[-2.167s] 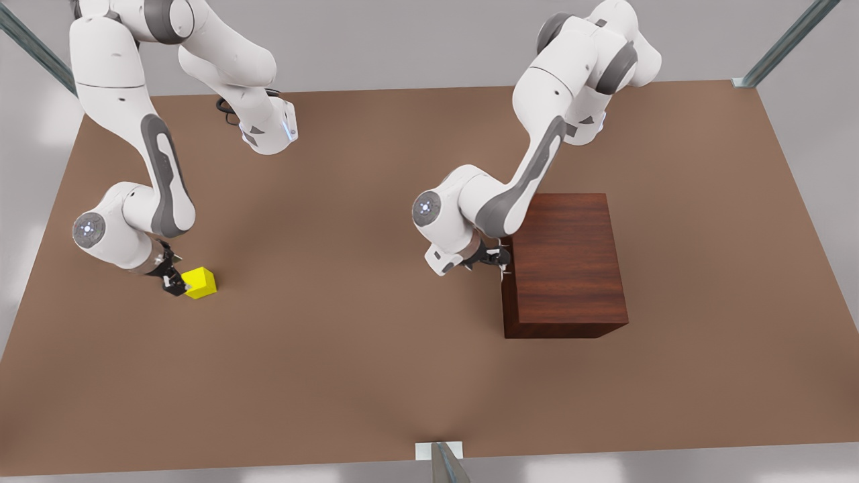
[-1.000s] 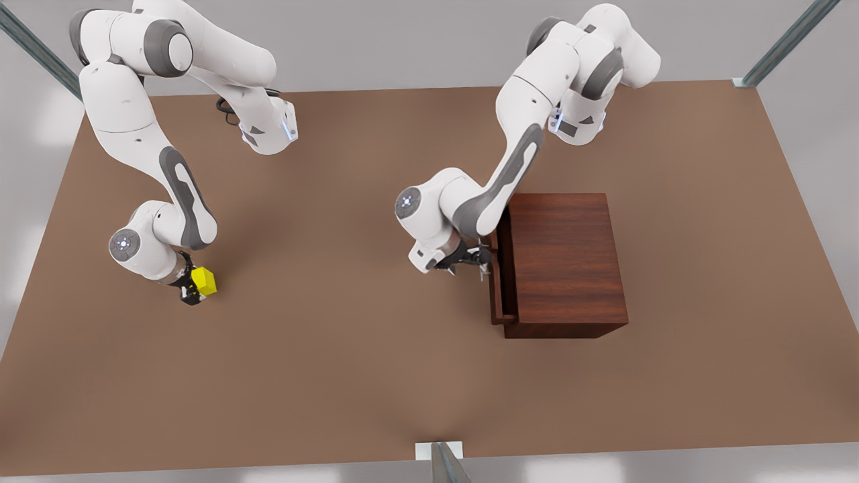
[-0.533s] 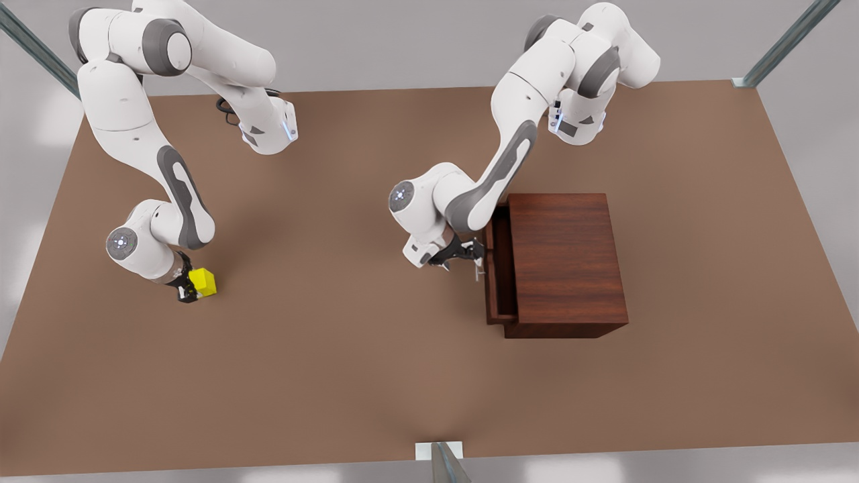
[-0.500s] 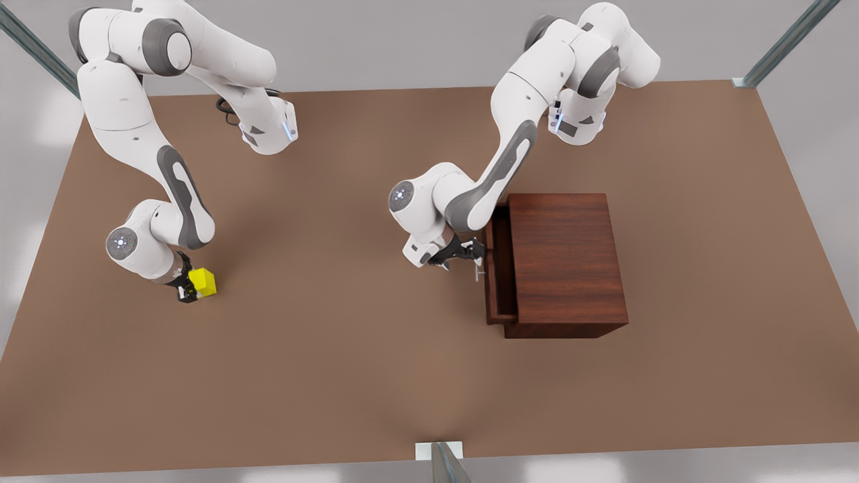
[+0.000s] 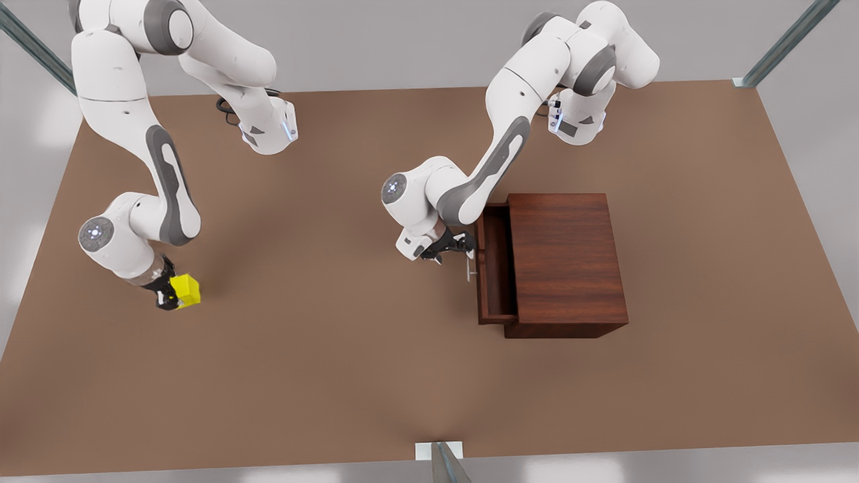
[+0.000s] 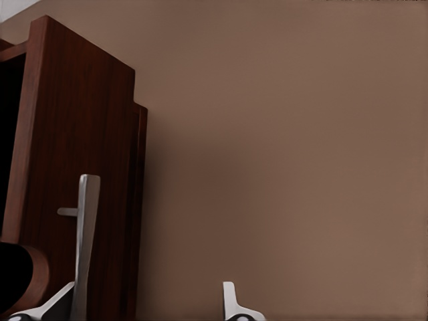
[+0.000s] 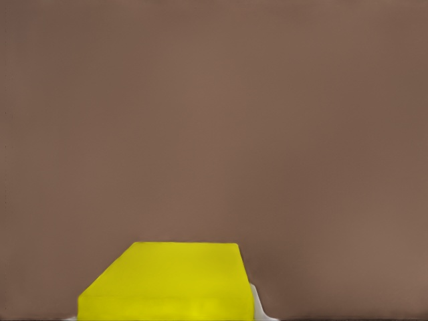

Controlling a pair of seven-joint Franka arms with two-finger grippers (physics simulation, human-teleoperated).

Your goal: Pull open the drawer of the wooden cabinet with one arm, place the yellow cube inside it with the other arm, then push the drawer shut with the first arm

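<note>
The wooden cabinet stands right of the table's middle in the front view. Its drawer is pulled partly out toward the front view's left, with its dark inside showing. My left gripper is at the silver bar handle. In the left wrist view the handle lies just inside one of my fingers, and the fingers stand wide apart, so the gripper is open. At the front view's left, my right gripper is shut on the yellow cube, which also appears in the right wrist view.
The brown table spreads wide between the cube and the cabinet. Both arm bases sit at the far edge. Metal frame posts stand at the near edge and the corners.
The drawer has slid farther out toward the front view's left, with the left gripper at its handle. The right gripper has carried the cube a little to the front view's left.
</note>
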